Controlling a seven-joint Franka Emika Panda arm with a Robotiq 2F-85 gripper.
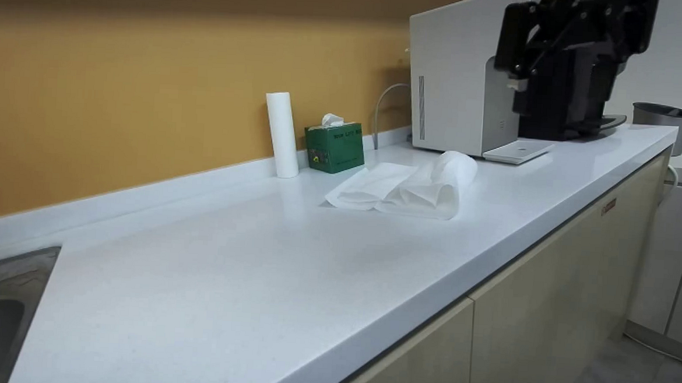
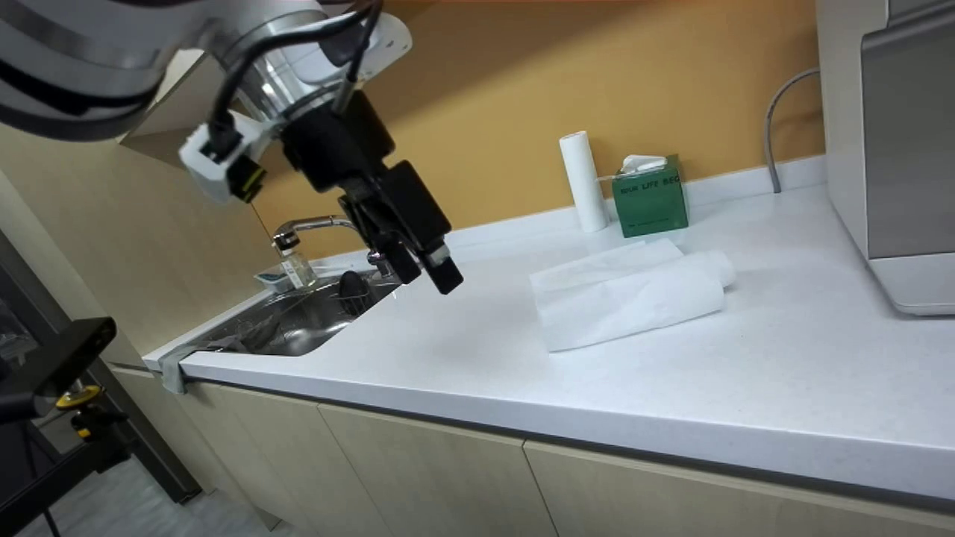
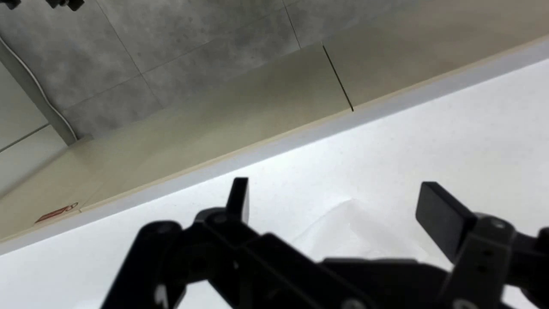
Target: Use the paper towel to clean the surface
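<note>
A crumpled white paper towel lies partly folded and rolled on the white countertop; it shows in both exterior views. In the wrist view the towel's pale corner lies beyond and between the fingers, partly hidden by the gripper body. The countertop is the white surface, also seen in an exterior view. My gripper is in the air above the counter, apart from the towel. In the wrist view the gripper's black fingers are wide apart with nothing between them.
A white upright roll and a green tissue box stand by the orange wall. A white appliance and a black machine stand farther along. A sink with a faucet is at the counter's other end.
</note>
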